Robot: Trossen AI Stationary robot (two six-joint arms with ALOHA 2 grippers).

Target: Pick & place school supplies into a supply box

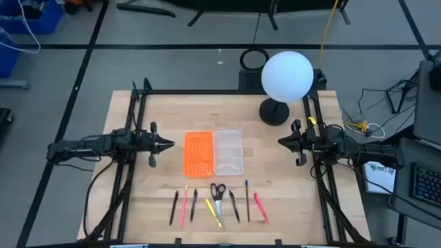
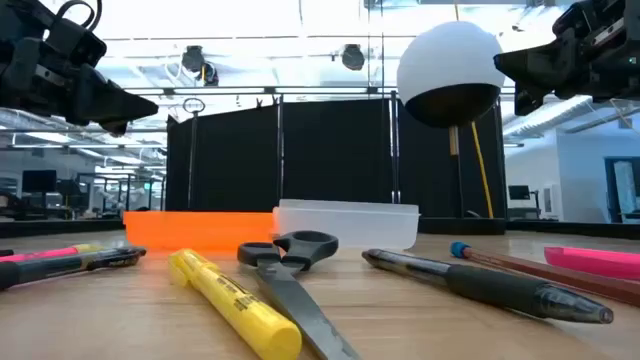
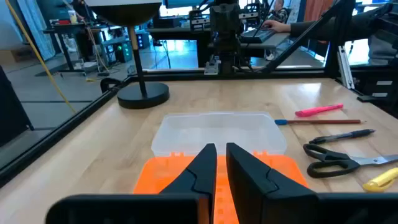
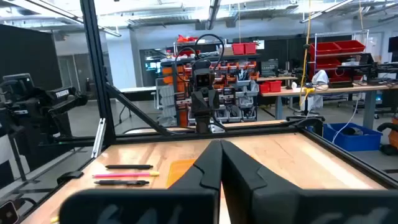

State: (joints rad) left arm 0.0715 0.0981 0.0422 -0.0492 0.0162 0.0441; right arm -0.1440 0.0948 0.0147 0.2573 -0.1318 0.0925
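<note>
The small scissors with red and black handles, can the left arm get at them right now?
Probably yes. The scissors lie flat on bare wood among the pens, nothing over them; the left gripper hovers beside the orange perforated tray, holding nothing.

Both arms reach level over the bench from opposite sides, their wrists pointing inward toward each other and held clear above the surface. The left pincer [image 1: 168, 145] hangs at the left side, its fingers [image 3: 202, 171] parted by a narrow slit, empty. The right pincer [image 1: 282, 140] hangs at the right side, fingers [image 4: 208, 167] pressed together, empty.
</note>
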